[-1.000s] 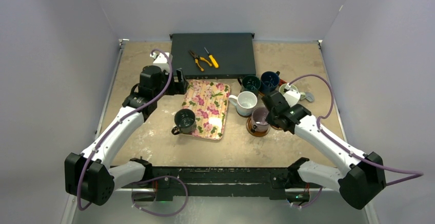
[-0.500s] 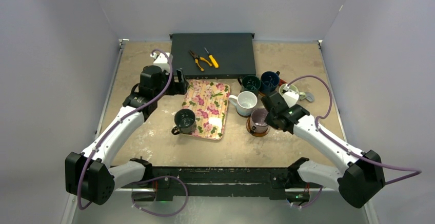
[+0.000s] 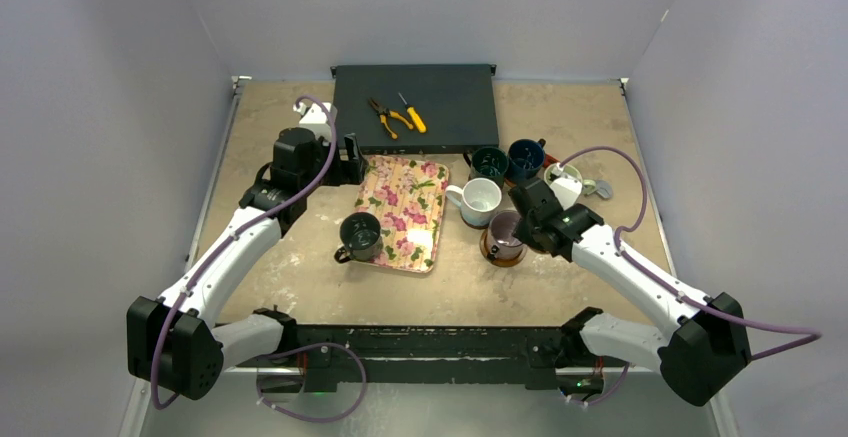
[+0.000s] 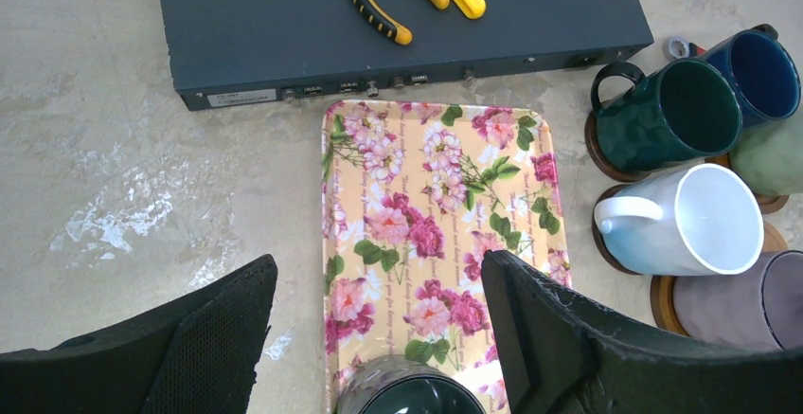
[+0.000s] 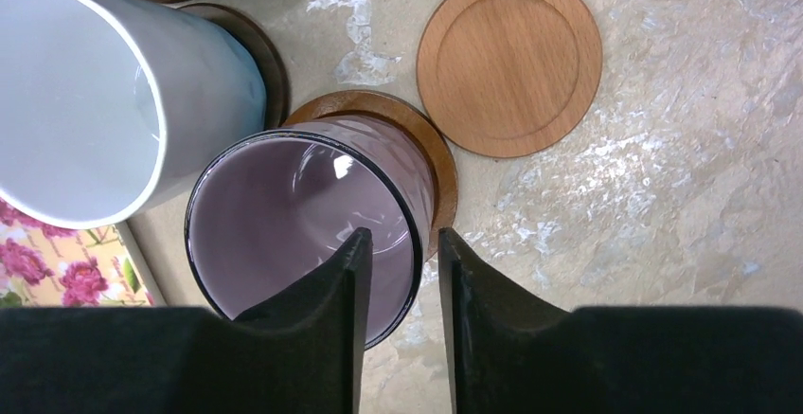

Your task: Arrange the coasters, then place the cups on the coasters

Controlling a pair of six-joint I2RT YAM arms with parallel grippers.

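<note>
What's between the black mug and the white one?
The floral tray, which the black mug stands on, then bare table up to the white mug; top view.

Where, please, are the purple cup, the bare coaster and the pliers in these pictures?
purple cup [image 5: 284, 206], right wrist view, inner wall.
bare coaster [image 5: 509, 62], right wrist view, centre of top.
pliers [image 4: 377, 9], left wrist view, yellow handle.

No text legible anywhere.
- Dark flat box [image 4: 398, 26], ahead of left gripper [image 4: 377, 262]: small white label strip [image 4: 244, 99] on near face, ahead-left of claw. Print too small to read.
- Row of ports [image 4: 365, 84] just right of label, straight ahead of claw: any markings too small to tell.
- Floral tray [image 4: 431, 196], directly ahead between claw's fingers: faint script-like lines among blossoms, possibly writing, unreadable.
</note>
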